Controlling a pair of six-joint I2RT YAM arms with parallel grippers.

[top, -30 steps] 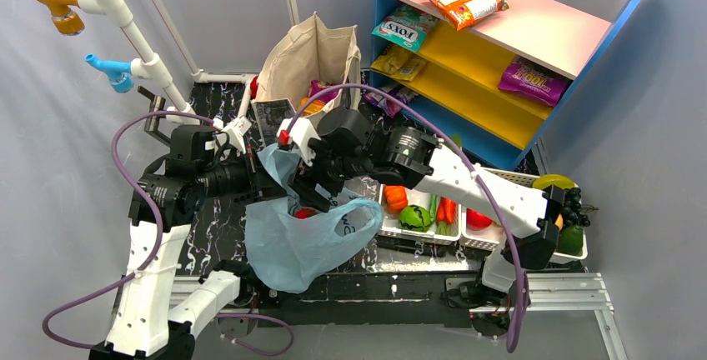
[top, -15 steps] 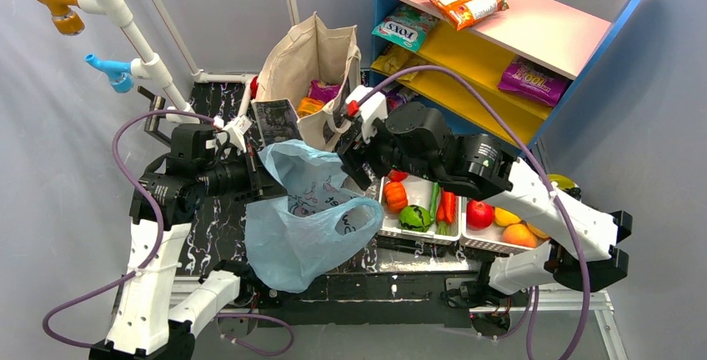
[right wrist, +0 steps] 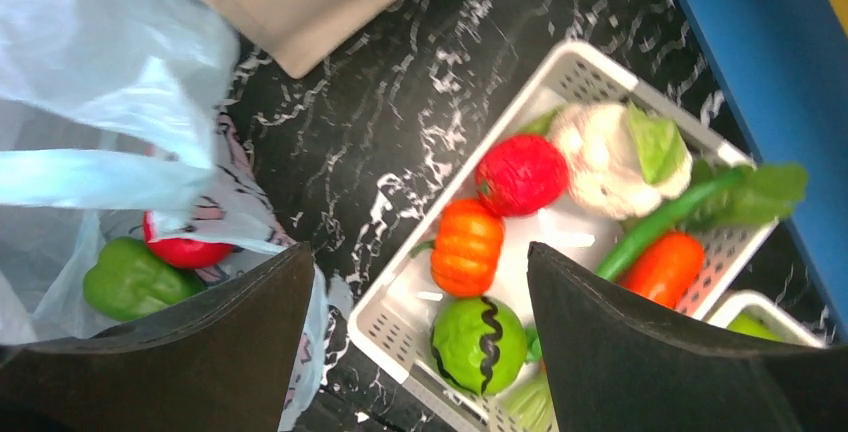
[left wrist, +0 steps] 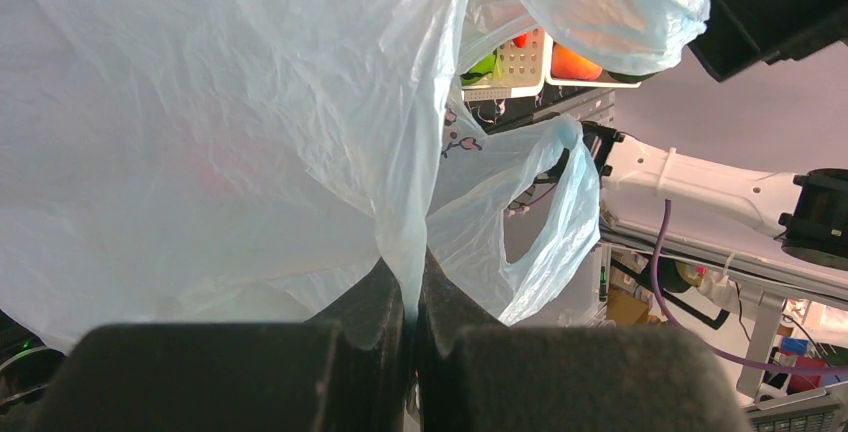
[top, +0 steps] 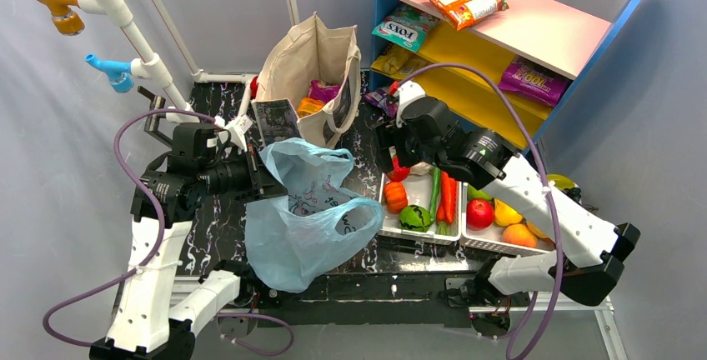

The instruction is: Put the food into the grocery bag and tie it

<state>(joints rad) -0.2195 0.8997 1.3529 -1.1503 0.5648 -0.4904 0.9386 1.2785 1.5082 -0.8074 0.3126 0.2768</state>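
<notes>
left tool: pressed together, pinching a fold of the plastic bag's edge, holding that side up off the bench
right tool: spread wide, nothing between the fingers; hangs over the bench gap between bag and white basket, pointing down
plastic bag: light blue, thin, crinkly; left-centre of the bench, mouth open toward the right arm, lower part slumped on the bench surface
bag handle: one loop hangs free below the pinched fold
in the bag: green pepper and red tomato, side by side, seen through the mouth from the right wrist
white basket: just right of the bag, on the bench
in the basket: red ball, orange pumpkin, green squash with a black zigzag, cauliflower, long green pod, orange pepper
second basket: touching the first on its right; holds a red apple and peaches
canvas tote: upright behind the bag, packets inside
shelf: back right, snack packs on it
</notes>
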